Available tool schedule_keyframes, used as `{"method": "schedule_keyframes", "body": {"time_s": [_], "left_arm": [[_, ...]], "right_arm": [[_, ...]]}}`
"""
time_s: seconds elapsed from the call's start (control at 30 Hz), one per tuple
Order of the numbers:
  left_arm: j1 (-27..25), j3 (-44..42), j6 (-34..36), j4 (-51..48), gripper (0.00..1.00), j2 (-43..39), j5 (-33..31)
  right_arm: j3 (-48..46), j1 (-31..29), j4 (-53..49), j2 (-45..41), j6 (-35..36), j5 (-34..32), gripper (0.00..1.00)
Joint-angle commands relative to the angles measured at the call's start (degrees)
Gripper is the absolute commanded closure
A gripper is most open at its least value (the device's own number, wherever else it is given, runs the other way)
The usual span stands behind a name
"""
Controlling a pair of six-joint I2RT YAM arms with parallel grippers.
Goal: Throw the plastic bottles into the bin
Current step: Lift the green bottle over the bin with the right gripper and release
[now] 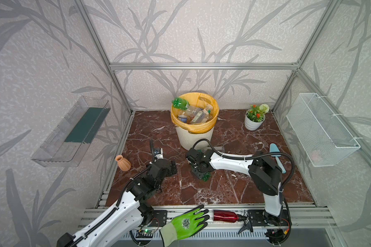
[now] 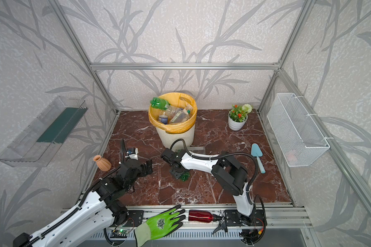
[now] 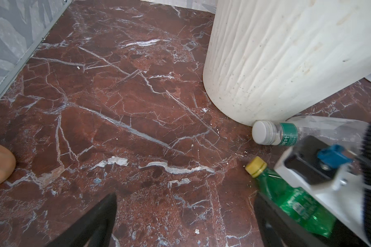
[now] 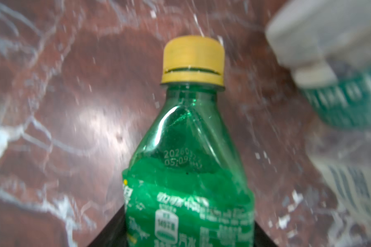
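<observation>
Green bottle (image 4: 189,192) flat on the table (image 1: 234,188): right gripper (image 1: 198,170) fingers (image 4: 111,237) clamp it for the bin (image 1: 195,136); left gripper (image 3: 180,216) gapes empty.

bare marble (image 3: 116,96) beside bin (image 3: 266,64), clear bottle (image 3: 287,133) seemingly touching it

On the green bottle (image 4: 189,171) a stamped code reads, apparently, "2026…", rest blurred.

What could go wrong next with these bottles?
1. The right gripper grips the green plastic bottle with the yellow cap on its smooth label; it may slip when lifted.
2. The cream ribbed plastic bin looks nearly full, another green bottle perched on its rim; a drop could knock that one out.
</observation>
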State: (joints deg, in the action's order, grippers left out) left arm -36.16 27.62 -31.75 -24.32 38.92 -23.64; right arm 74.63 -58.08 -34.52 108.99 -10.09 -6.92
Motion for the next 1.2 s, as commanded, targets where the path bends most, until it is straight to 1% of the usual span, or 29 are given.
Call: {"method": "schedule_keyframes", "body": {"time_s": [0.0,0.17,0.23,0.33,0.4,0.47,0.53,0.57,0.67,0.7,0.77,0.8,0.83,0.87,0.97,1.1,1.17], "left_arm": [[0.54,0.22,-1.65,-1.35,0.01,-0.55,-2.55],[0.91,1.19,-1.21,-0.67,0.01,-0.81,-3.1],[1.02,1.69,-0.96,-0.39,0.01,-0.62,-3.41],[1.34,2.59,-0.79,-0.21,0.01,0.01,-3.22],[1.41,3.22,-0.92,0.19,0.01,0.85,-2.73],[1.41,3.73,-1.15,0.41,0.01,1.86,-2.06],[1.42,4.32,-1.4,0.64,0.01,2.65,-1.1],[1.43,4.45,-1.48,0.84,0.01,2.92,-0.69],[1.4,4.66,-1.91,1.55,0.01,3.62,0.33],[1.44,4.77,-2.18,1.7,0.01,3.83,0.36],[1.44,5.37,-2.53,1.0,0.01,3.99,0.62],[1.45,6.0,-2.53,0.18,0.01,4.1,0.76],[1.48,6.35,-2.51,-0.91,0.01,3.98,0.9],[1.52,6.57,-2.44,-1.64,0.01,3.79,0.86],[1.47,6.25,-2.37,-3.16,0.01,2.26,0.91],[1.45,5.1,-2.44,-3.38,0.01,-0.32,0.9],[1.39,4.89,-2.06,-3.38,0.01,-0.84,1.06]], "right_arm": [[-6.75,-0.22,8.97,-14.71,-1.73,0.58,0.46],[-21.59,-0.2,24.34,-38.79,-0.85,-3.41,0.48],[-28.62,-0.2,33.45,-49.95,0.34,-7.15,0.48],[-32.3,-0.19,39.28,-61.99,4.28,-13.27,0.49],[-30.77,0.21,40.34,-65.06,7.73,-15.07,0.49],[-27.25,0.92,40.63,-64.57,10.61,-14.84,0.49],[-21.44,2.22,40.16,-60.31,12.93,-12.6,0.49],[-18.36,3.52,39.71,-57.39,12.92,-10.99,0.5],[-4.61,9.73,34.21,-42.83,9.65,-1.61,0.49],[1.65,11.24,31.19,-36.92,8.6,0.74,0.46],[13.86,12.81,21.84,-25.96,8.68,1.1,0.35],[19.5,13.6,17.16,-21.97,7.9,-0.82,0.26],[23.0,14.39,14.49,-19.99,7.53,-1.92,0.15],[24.16,15.02,13.84,-19.45,7.01,-2.53,0.02],[21.56,15.37,15.59,-23.66,8.6,-4.08,0.01],[13.8,15.53,17.19,-32.14,9.65,-9.35,0.01],[9.76,15.92,17.8,-35.93,9.61,-10.79,0.01]]}}
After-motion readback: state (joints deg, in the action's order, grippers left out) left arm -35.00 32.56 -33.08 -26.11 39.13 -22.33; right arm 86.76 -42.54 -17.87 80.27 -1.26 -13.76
